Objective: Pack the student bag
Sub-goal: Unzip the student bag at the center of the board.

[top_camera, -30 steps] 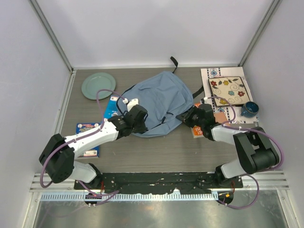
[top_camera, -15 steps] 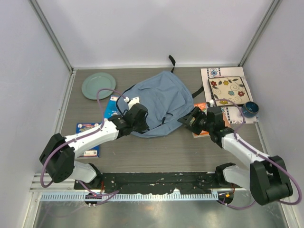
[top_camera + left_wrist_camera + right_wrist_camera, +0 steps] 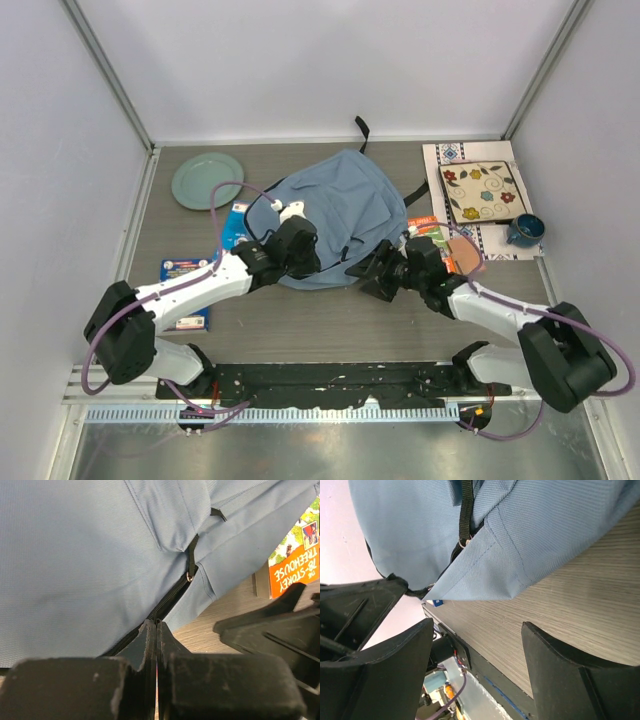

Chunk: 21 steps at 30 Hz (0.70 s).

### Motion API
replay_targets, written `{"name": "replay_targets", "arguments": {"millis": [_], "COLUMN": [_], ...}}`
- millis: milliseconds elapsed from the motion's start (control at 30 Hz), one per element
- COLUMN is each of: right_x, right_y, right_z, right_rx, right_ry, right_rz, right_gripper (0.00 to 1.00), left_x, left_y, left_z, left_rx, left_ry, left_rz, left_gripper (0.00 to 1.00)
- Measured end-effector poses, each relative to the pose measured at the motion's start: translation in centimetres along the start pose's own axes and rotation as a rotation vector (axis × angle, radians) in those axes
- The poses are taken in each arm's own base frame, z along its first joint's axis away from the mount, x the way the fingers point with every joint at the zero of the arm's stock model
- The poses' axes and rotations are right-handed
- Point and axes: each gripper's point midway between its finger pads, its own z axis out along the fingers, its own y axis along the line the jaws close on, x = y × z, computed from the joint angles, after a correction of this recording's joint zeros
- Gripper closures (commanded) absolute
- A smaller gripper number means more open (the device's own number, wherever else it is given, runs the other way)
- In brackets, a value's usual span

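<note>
The student bag [image 3: 340,205], a soft light-blue backpack, lies flat in the middle of the table. My left gripper [image 3: 300,248] is at its near-left edge. In the left wrist view its jaws [image 3: 156,626] are pressed shut, their tips against the dark zipper [image 3: 170,597] below the zipper pull [image 3: 190,575]. I see nothing between them. My right gripper [image 3: 373,272] is just off the bag's near-right edge. In the right wrist view it [image 3: 477,625] stands open over bare wood, a little short of a corner of the bag [image 3: 470,587].
A green plate [image 3: 207,180] sits at the back left. Two blue books [image 3: 236,222] [image 3: 185,290] lie on the left. On the right are an orange book [image 3: 432,232], a floral tile [image 3: 483,190] on a patterned mat, and a blue cup [image 3: 524,230].
My right gripper has opened and swung left from the orange book to the bag's near-right edge. The left gripper has stayed shut and shifted slightly to the right.
</note>
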Motion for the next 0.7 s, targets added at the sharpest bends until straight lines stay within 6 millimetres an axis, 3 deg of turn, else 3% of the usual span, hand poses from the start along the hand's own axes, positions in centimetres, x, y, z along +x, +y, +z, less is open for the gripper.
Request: {"name": "replay_targets", "arguments": {"millis": [367, 500, 600, 700], "right_x": [-0.5, -0.7, -0.6, -0.5], "right_y": [2.3, 2.3, 2.3, 2.4], "right_z": [3.5, 4.6, 5.1, 5.4], "right_rx": [-0.051, -0.049, -0.043, -0.039], "right_ry": [0.015, 0.022, 0.030, 0.036], "right_rz": [0.088, 0.127, 0.143, 0.149], "right_gripper": [0.23, 0.24, 0.30, 0.44], "left_x": [0.2, 0.1, 0.2, 0.2], "left_y": [-1.5, -2.1, -2.4, -2.5], "left_z": [-1.0, -1.5, -1.7, -1.7], "left_rx": [0.050, 0.077, 0.088, 0.094], "left_ry": [-0.006, -0.011, -0.011, -0.010], "left_rz": [0.069, 0.086, 0.104, 0.112], "left_gripper": [1.00, 1.00, 1.00, 1.00]}}
